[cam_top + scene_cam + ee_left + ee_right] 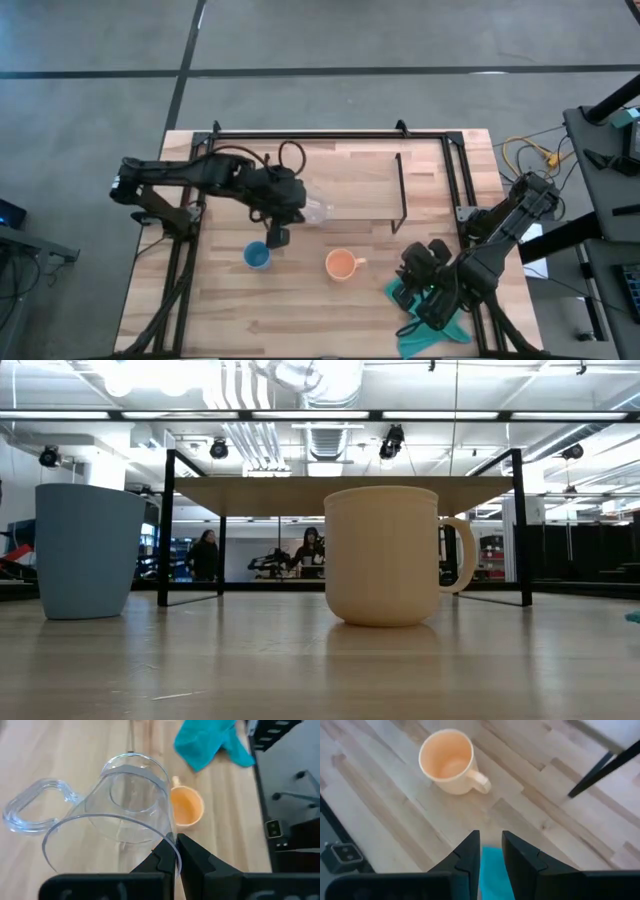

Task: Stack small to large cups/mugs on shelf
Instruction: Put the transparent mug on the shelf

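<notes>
Three cups in play, left gripper [174,851] pinching the clear glass cup [120,820] by its rim above the shelf [350,185] edge.
Blue cup [257,256] and orange mug [342,264] stand on the counter [300,320], apart; right gripper [491,851] slightly spread over the teal cloth [430,325].

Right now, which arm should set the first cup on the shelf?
Left. The left gripper is already shut on the clear glass cup, held at the shelf edge. The right gripper hangs over the teal cloth, holding no cup.
</notes>
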Robot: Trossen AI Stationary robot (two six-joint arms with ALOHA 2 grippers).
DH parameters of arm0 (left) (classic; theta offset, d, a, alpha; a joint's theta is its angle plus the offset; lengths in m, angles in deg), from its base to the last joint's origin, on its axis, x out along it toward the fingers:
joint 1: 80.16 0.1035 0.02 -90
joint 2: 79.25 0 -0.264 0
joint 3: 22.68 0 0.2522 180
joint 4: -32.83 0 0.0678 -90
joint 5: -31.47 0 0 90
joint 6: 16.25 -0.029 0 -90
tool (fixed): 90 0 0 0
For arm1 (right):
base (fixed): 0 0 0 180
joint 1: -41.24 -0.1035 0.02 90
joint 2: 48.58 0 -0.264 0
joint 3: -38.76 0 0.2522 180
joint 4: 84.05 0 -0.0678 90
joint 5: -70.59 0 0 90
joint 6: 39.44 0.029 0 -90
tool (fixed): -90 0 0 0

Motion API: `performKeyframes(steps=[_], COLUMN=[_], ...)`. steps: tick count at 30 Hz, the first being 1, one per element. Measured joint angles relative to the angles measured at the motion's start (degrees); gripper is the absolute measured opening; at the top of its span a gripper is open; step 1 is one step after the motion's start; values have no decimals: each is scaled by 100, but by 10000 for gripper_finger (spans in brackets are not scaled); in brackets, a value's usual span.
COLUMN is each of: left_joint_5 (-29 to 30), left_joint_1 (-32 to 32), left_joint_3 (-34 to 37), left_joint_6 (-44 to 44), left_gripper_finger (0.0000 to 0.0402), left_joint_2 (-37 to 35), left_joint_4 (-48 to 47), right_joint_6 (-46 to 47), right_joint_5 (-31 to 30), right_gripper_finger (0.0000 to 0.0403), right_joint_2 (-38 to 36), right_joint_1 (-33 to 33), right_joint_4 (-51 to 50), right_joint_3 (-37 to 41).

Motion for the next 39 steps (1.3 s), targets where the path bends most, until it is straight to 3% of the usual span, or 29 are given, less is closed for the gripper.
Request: performKeyframes(steps=[10, 28, 39], left_joint_5=[35, 377, 371], left_joint_1=[362, 1246, 1400], left_joint_3=[-149, -4, -23], left_joint_6=[-247, -2079, -2480], left_gripper_finger=[0, 0, 1], left_joint_2=[125, 627, 861], left_joint_4=[-1872, -2431, -2752], right_joint_6=[-322, -399, -405], right_joint_5=[-195, -195, -195], right_gripper_finger=[71, 70, 70], right_joint_2=[0, 4, 4], right_joint_1=[254, 325, 325], right_joint_4=[11, 45, 43], right_joint_3=[2, 7, 7])
